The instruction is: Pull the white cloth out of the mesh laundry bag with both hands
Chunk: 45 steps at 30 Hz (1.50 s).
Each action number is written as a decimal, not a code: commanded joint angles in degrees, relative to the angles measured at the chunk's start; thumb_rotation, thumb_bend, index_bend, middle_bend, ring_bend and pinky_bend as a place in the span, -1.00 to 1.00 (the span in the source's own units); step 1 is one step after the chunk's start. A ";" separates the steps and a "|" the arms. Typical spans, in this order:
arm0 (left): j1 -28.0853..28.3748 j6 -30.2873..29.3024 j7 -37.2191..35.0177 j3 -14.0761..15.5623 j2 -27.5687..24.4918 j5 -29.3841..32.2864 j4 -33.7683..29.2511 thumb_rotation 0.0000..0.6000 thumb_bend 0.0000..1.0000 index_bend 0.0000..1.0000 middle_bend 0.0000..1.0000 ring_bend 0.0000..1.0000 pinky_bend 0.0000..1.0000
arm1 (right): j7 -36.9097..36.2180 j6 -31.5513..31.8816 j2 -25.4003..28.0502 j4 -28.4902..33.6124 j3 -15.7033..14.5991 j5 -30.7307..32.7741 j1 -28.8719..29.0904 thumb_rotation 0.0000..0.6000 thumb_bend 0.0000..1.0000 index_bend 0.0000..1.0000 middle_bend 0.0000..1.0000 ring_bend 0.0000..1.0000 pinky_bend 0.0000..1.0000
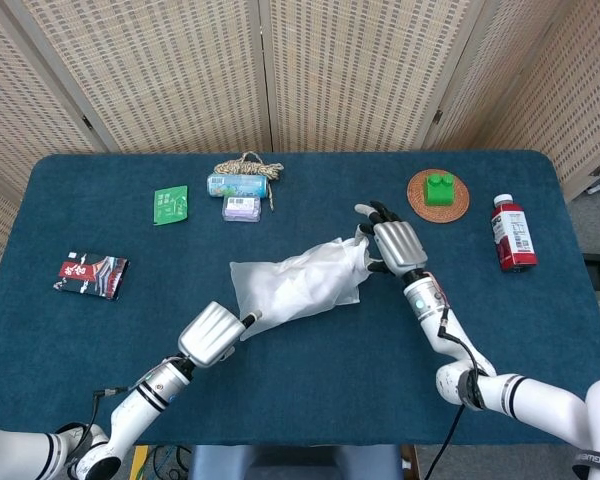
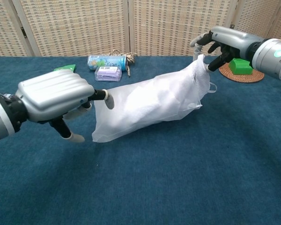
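Right hand (image 2: 221, 46) pinches the white translucent mesh laundry bag (image 2: 150, 105) at its top. Left hand (image 2: 56, 101) beside the bag's bottom corner, fingers apart, empty. Risk: whole bag drags, cloth stays in.

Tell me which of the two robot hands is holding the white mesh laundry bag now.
The right robot hand: it pinches the top end of the mesh laundry bag near the green block. The left robot hand is at the bag's other end, gripping nothing.

Translucent white mesh bag (image 1: 298, 289); matt blue felt table (image 1: 310, 380).
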<state>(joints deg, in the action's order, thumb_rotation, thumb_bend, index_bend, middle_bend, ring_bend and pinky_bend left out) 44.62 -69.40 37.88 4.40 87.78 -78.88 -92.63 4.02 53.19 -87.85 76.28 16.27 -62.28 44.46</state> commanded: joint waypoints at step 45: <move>-0.86 7.78 4.66 -7.38 8.37 3.75 8.73 1.00 -1.00 -0.14 1.00 0.86 1.00 | -1.47 -0.44 -0.57 -0.89 -0.27 -0.38 -0.67 1.00 0.06 0.42 -0.69 -0.96 -0.61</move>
<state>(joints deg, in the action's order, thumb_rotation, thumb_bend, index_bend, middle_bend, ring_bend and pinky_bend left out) 43.71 -61.73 42.38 -2.87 96.03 -75.25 -84.03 2.54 52.75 -88.42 75.39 16.00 -62.66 43.79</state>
